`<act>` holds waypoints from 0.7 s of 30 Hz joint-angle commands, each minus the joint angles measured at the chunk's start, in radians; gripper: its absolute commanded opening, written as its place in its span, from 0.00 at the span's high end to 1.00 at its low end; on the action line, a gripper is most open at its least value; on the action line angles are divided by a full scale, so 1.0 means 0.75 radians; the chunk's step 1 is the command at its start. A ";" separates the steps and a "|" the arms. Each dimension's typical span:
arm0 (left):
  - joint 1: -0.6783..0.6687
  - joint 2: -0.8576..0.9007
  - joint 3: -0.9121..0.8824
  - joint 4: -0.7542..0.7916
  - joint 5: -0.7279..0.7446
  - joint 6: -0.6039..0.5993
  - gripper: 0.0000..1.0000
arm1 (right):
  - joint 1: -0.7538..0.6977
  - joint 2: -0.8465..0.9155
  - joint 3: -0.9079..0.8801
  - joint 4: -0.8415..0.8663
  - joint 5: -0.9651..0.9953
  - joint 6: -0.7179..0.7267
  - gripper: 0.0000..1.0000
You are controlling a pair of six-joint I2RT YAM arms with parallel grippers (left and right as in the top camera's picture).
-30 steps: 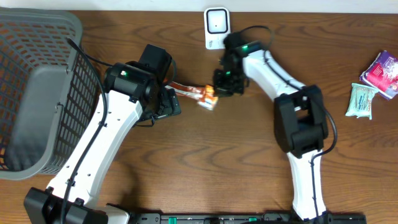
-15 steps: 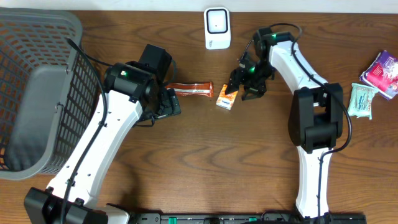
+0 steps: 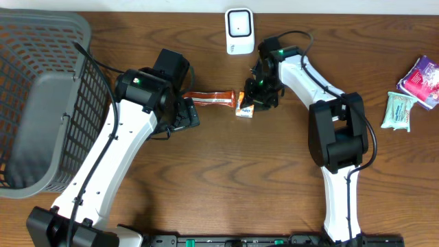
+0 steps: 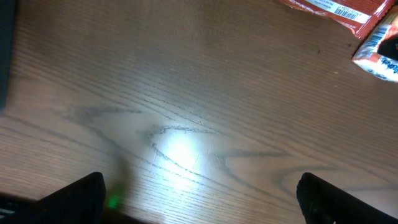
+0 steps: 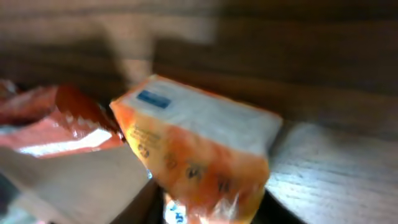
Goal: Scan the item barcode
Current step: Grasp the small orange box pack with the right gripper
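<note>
Overhead and wrist views. A brown wood-grain surface carried every item. A large grey plastic mesh basket occupied its left edge. The white left arm reached up from the near edge beside the basket. Its left gripper hung over bare wood with its black fingertips spread wide apart, holding nothing. The white right arm bent in from the right toward the centre. There the right gripper sat directly over a small orange-and-white soft packet. In the right wrist view this packet filled the frame, tilted, but blur hid the jaws. Whether they pinched it or stood just off it could not be told. A white rectangular barcode scanner stood at the far edge, near the packet and above it in the overhead view. A long orange-red foil wrapper lay flat between the two grippers, its right end just beside the packet. At the right edge, well apart, lay a pale green soft pack and a pink-and-purple pack.
</note>
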State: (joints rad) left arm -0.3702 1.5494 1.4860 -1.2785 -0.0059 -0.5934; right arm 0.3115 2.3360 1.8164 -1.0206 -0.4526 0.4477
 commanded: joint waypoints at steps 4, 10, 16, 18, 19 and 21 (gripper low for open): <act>0.001 0.008 0.000 -0.006 -0.008 0.022 0.02 | -0.024 0.012 -0.007 0.008 -0.150 -0.174 0.99; 0.001 0.008 0.000 -0.006 -0.008 0.022 0.02 | -0.097 -0.009 0.022 -0.050 -0.955 -0.802 0.99; 0.001 0.008 0.000 -0.006 -0.008 0.022 0.02 | -0.103 -0.010 0.021 -0.388 -0.990 -1.339 0.99; 0.001 0.008 0.000 -0.006 -0.008 0.022 0.02 | -0.089 -0.010 0.021 -0.457 -0.938 -1.423 0.99; 0.001 0.008 0.000 -0.005 -0.008 0.022 0.02 | -0.082 -0.010 0.021 -0.460 -0.911 -1.416 0.99; 0.001 0.008 0.000 -0.006 -0.008 0.022 0.02 | -0.074 -0.010 0.021 -0.446 -0.861 -1.326 0.99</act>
State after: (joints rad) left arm -0.3702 1.5494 1.4860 -1.2785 -0.0059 -0.5934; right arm 0.2382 2.3329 1.8198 -1.3609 -1.1030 -0.4522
